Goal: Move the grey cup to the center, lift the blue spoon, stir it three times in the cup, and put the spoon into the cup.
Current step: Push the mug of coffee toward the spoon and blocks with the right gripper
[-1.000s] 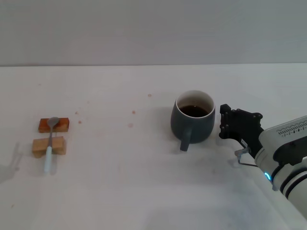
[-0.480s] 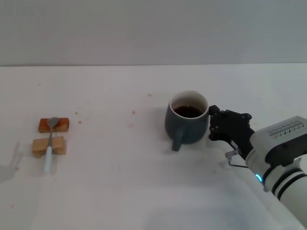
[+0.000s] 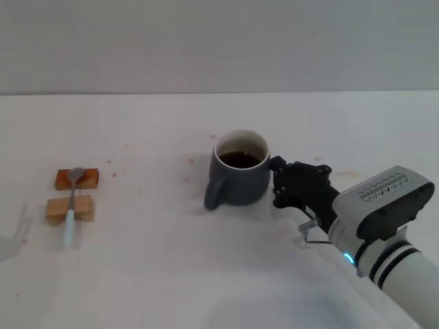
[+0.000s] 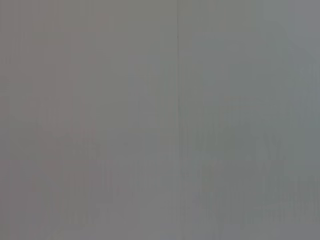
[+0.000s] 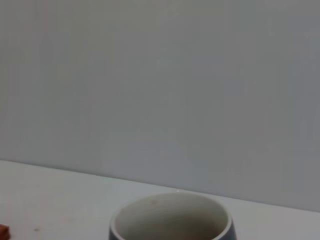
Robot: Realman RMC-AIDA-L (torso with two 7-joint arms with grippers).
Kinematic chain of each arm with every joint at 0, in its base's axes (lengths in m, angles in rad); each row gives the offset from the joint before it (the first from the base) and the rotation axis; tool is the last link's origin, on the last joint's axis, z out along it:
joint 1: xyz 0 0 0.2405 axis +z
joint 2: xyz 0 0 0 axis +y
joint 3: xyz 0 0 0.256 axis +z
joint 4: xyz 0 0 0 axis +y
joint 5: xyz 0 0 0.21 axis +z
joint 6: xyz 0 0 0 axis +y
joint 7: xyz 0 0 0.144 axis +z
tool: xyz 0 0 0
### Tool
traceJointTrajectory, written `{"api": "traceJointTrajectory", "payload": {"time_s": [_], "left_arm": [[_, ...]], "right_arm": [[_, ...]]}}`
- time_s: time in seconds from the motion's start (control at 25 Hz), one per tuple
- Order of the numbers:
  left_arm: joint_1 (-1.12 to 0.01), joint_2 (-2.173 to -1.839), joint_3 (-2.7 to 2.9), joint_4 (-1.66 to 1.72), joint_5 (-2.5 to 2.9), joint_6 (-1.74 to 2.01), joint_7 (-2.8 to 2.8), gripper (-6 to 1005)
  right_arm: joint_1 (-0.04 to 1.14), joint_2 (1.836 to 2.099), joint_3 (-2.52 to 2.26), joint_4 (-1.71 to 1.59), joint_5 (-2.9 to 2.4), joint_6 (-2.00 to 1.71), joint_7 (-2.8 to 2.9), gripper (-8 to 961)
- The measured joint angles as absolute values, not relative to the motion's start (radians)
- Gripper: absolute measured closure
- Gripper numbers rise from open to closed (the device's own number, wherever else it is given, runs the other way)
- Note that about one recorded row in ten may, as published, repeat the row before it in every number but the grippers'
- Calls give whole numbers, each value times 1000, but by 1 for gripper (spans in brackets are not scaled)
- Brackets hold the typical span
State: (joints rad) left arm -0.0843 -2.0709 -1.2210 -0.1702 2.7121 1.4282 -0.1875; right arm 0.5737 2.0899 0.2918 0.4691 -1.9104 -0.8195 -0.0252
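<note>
The grey cup [image 3: 239, 177] stands upright on the white table near the middle of the head view, handle toward the front left, dark liquid inside. Its white rim also shows in the right wrist view [image 5: 172, 217]. My right gripper [image 3: 280, 183] is low over the table and pressed against the cup's right side. The blue spoon [image 3: 71, 204] lies at the far left across two small wooden blocks, its metal bowl on the far block and its pale blue handle pointing toward me. My left gripper is out of view; the left wrist view shows only a grey wall.
The two wooden blocks, one reddish [image 3: 77, 179] and one lighter [image 3: 69, 208], sit at the table's left. Small reddish specks [image 3: 191, 161] dot the table between the blocks and the cup. A grey wall stands behind the table.
My right gripper has moved left along the table, pushing the grey cup to the left toward the middle. The cup's handle has swung further left. The spoon has not moved.
</note>
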Motion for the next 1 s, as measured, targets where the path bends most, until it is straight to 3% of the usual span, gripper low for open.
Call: {"api": "traceJointTrajectory", "payload": {"time_s": [1.0], "left_arm": [[-81, -2071, -1221, -170, 2712, 1430, -186, 258]], "right_arm": [[587, 2089, 320, 442, -1920, -795, -19, 954]]}}
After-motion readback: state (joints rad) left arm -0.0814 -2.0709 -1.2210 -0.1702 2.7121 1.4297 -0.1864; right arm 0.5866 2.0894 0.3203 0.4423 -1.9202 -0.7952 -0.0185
